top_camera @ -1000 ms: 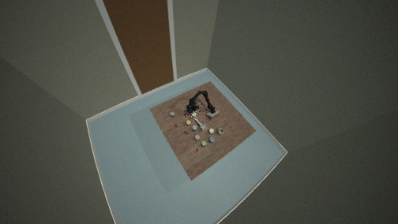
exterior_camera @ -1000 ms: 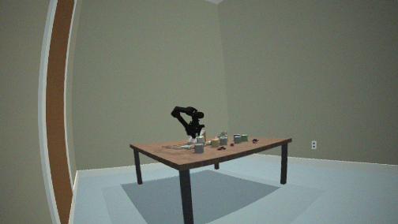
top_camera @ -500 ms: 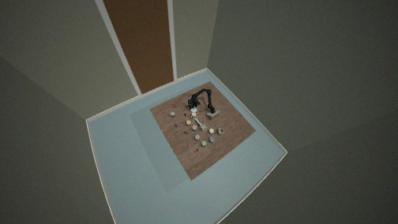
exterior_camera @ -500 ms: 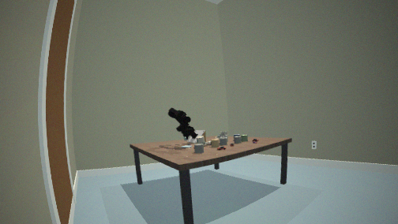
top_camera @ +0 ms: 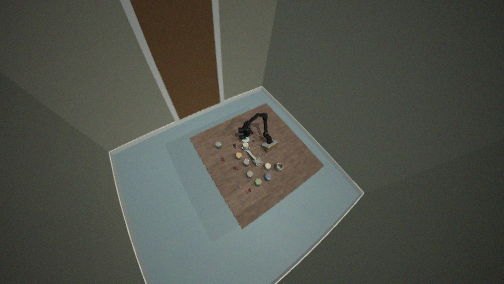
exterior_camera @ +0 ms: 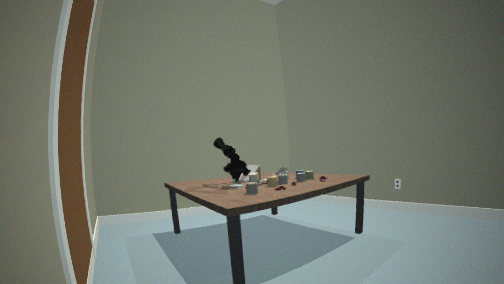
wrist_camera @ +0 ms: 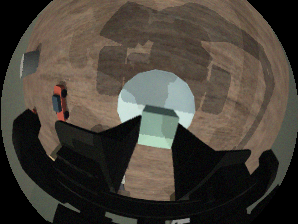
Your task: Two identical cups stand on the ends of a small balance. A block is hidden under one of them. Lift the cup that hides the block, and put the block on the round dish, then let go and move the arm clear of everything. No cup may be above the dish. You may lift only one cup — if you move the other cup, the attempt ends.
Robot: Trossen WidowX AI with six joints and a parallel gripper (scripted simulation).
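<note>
My gripper (wrist_camera: 157, 122) (top_camera: 243, 136) (exterior_camera: 236, 179) is shut on a pale green block (wrist_camera: 158, 134). In the wrist view the block overlaps the near part of the round pale dish (wrist_camera: 134, 95) (exterior_camera: 236, 186); I cannot tell whether it touches. No cup shows above the dish. The balance (top_camera: 251, 154) lies beside the dish. A pale cup (top_camera: 245, 145) (exterior_camera: 254, 178) stands on its end nearer the dish. The balance's other end (top_camera: 257, 162) is too small to read clearly, and I cannot pick out the second balance cup among the similar ones.
A red toy car (wrist_camera: 61, 103) lies left of the dish in the wrist view, with a grey cup (wrist_camera: 30, 64) (top_camera: 218, 145) (exterior_camera: 251, 188) beyond it. An orange-tan cup (top_camera: 238, 156), a green one (top_camera: 258, 182) and a blue one (top_camera: 268, 177) stand on the wooden table (top_camera: 295, 162).
</note>
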